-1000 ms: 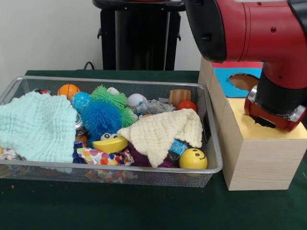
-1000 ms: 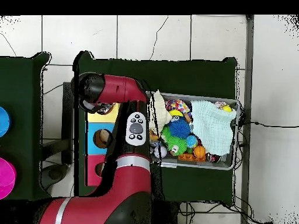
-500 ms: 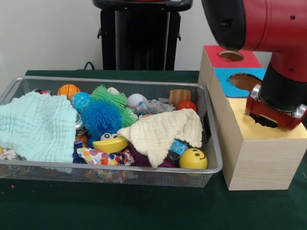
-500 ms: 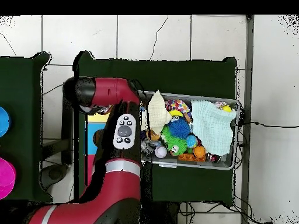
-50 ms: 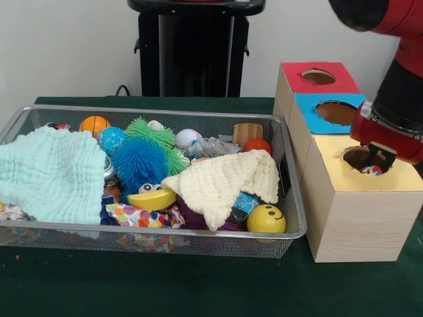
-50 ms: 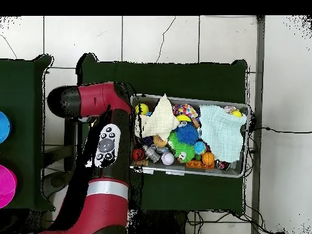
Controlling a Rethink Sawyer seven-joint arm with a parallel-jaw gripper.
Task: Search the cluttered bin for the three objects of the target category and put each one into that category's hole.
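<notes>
Green cloth covers the table where the gripper, its grip unreadable, hovers over the yellow-topped wooden box's hole, with the wire mesh bin crowded, so sorting looks unfinished.

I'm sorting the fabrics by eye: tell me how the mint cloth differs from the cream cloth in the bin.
The mint cloth is pale green, broader, and heaped at the bin's left end. The cream cloth is pale yellow, smaller, and drapes to a point above the smiley ball. Both look like crinkled gauze lying over toys.
</notes>
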